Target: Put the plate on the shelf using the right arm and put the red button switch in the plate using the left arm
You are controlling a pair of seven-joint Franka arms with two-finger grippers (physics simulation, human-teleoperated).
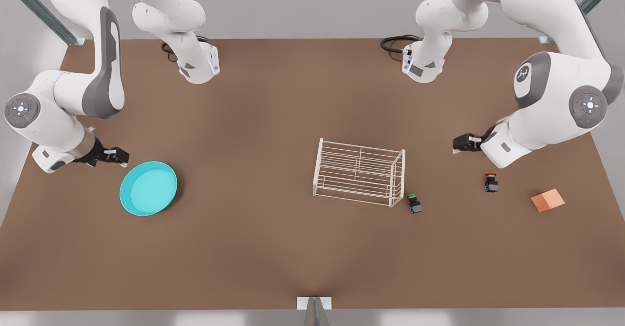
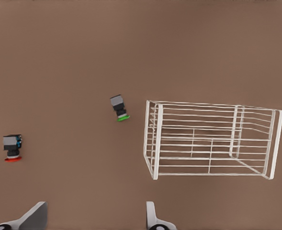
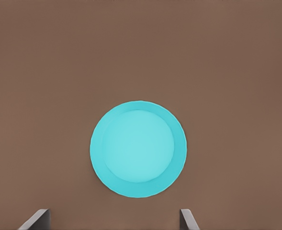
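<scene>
The turquoise plate [image 1: 148, 188] lies flat on the brown table at the front view's left. My right gripper [image 1: 119, 156] hovers open just beside its rim. In the right wrist view the plate [image 3: 138, 148] sits ahead of the open right gripper [image 3: 113, 221]. The white wire shelf [image 1: 318, 167] stands mid-table. At the front view's right stands the red button switch [image 1: 490, 182], with my left gripper [image 1: 459, 144] open above and beside it. The left wrist view has the red button switch [image 2: 12, 147], the shelf [image 2: 157, 141] and the open left gripper [image 2: 95, 220].
A green-capped switch [image 1: 414, 203] stands close to the shelf's near right corner, seen too in the left wrist view as the green switch [image 2: 119, 108]. An orange-pink block [image 1: 547, 199] lies at the far right. Both arm bases stand along the table's back edge.
</scene>
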